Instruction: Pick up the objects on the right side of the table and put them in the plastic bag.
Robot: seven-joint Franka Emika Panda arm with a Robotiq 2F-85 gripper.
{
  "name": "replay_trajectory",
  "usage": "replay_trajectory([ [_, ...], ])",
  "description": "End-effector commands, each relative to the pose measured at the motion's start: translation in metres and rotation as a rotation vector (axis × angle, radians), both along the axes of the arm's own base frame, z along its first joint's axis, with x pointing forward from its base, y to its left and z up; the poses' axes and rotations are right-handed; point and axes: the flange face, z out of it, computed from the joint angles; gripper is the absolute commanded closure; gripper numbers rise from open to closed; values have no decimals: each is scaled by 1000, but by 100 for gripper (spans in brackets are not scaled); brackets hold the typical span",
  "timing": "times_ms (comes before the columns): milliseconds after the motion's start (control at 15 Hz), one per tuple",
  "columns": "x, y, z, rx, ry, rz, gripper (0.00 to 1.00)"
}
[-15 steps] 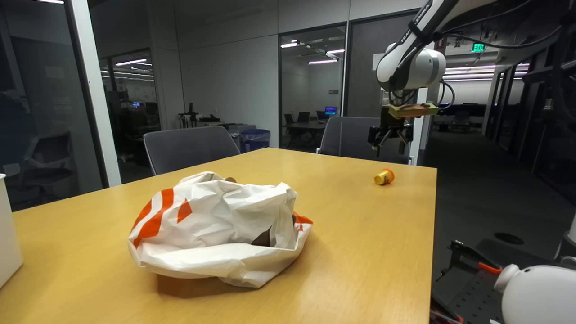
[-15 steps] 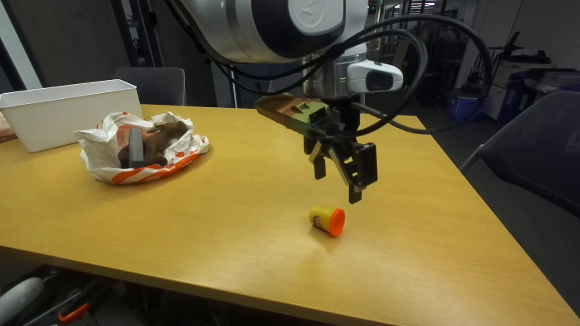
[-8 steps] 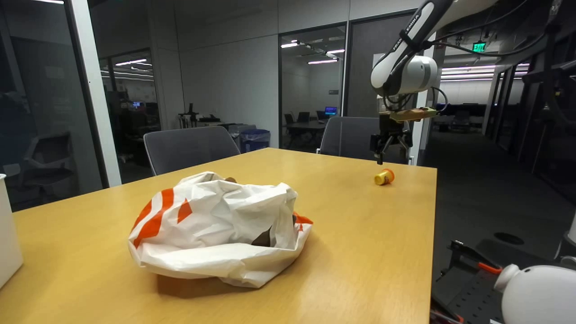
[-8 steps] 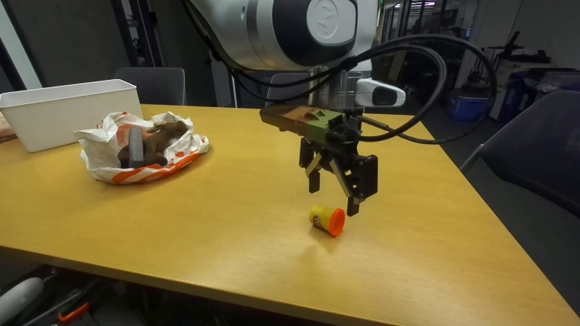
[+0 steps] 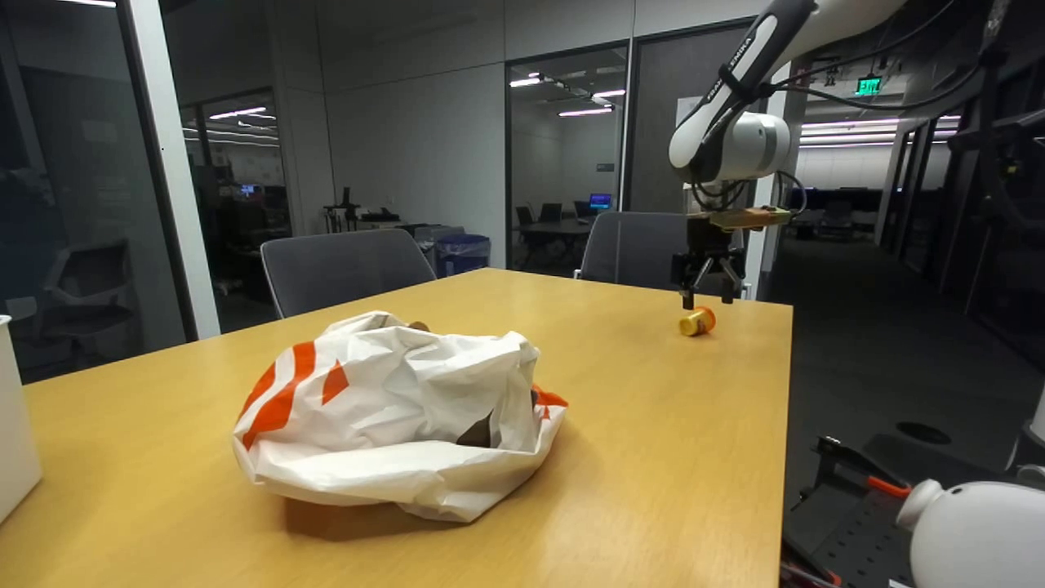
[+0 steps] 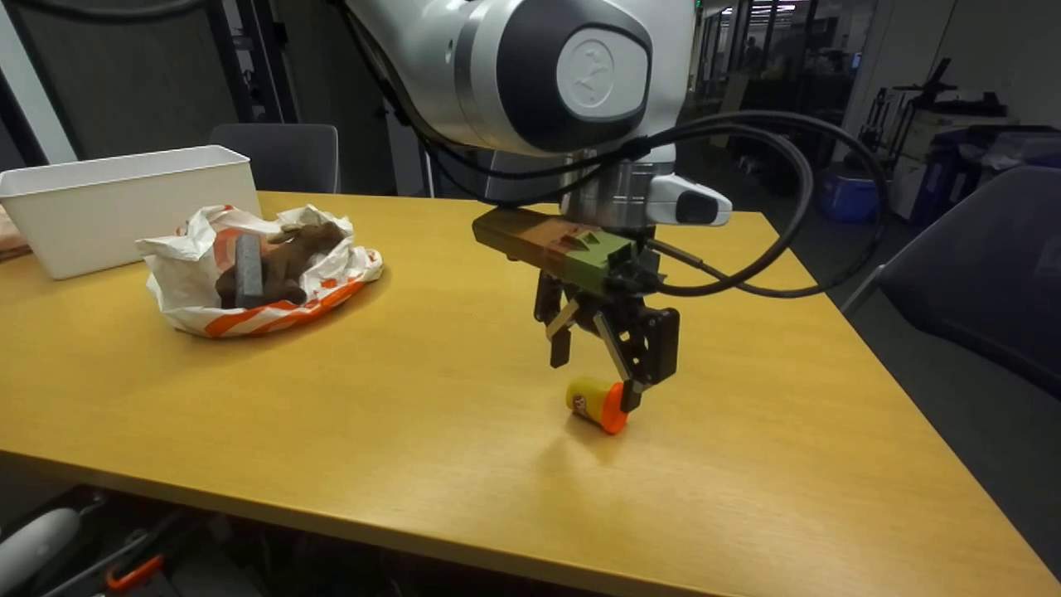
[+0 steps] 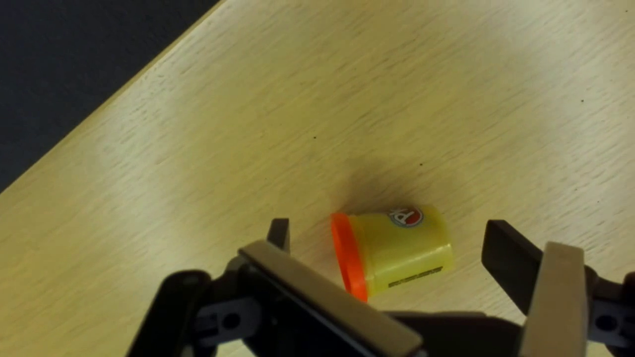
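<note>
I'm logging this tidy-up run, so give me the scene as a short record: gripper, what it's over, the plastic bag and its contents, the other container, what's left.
Gripper: open, above the yellow tub, holding nothing
Yellow tub: orange lid on, lying on its side on the table
Plastic bag: on the table, mouth open
Bag contents seen: gray block, brown item
White bin: near the plastic bag
Left to do: yellow tub not yet bagged

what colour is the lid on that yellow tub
The lid is bright orange, clearest in the wrist view.
</note>
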Motion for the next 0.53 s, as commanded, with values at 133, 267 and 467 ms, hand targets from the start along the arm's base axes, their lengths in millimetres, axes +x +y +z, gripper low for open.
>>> replay_trajectory([
  [133,11,-11,-5,25,-28,73,0],
  [267,15,-15,-11,20,-22,88,0],
  [467,23,-17,-22,25,-11,106,0],
])
